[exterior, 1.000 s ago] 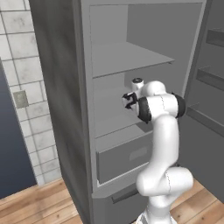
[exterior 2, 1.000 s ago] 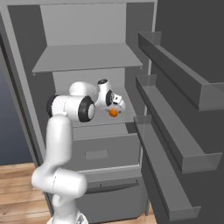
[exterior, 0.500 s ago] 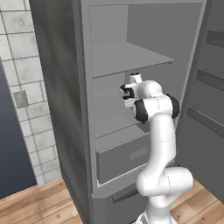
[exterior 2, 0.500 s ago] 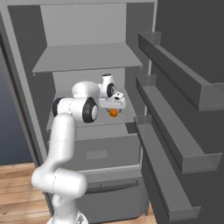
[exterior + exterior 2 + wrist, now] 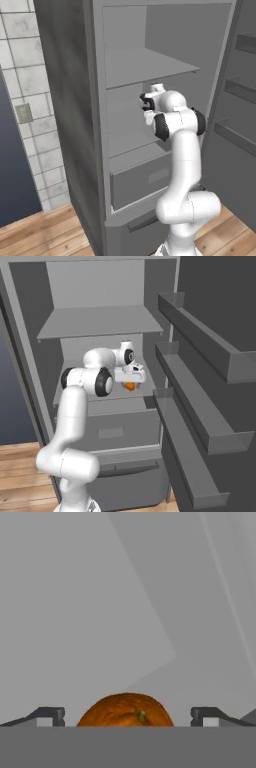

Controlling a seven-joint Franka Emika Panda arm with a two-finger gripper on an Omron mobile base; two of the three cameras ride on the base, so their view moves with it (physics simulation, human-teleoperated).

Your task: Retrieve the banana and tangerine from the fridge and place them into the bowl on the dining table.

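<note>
Left base view: the arm reaches into the open fridge (image 5: pixel 75 100), with the tool (image 5: pixel 145 103) at mid-shelf height, under the upper shelf. From here the fruit is hidden behind the wrist, so contact cannot be judged.

Right base view: the tangerine (image 5: pixel 130 386) sits directly below the tool (image 5: pixel 131 376), on the middle shelf (image 5: pixel 107 398). The fruit rests on the shelf and does not hang from the tool.

Hand view: the tangerine (image 5: pixel 126 711) lies between the two fingertips (image 5: pixel 50 714), with a visible gap on each side. The tool (image 5: pixel 127 716) is released, not clamped on anything.

Risks, as judged:
- Closing off-centre could nudge the round fruit and roll it deeper along the shelf.
- A shallow pinch could let it slip on withdrawal.
- Lifting too high could strike the shelf above the tool.
</note>
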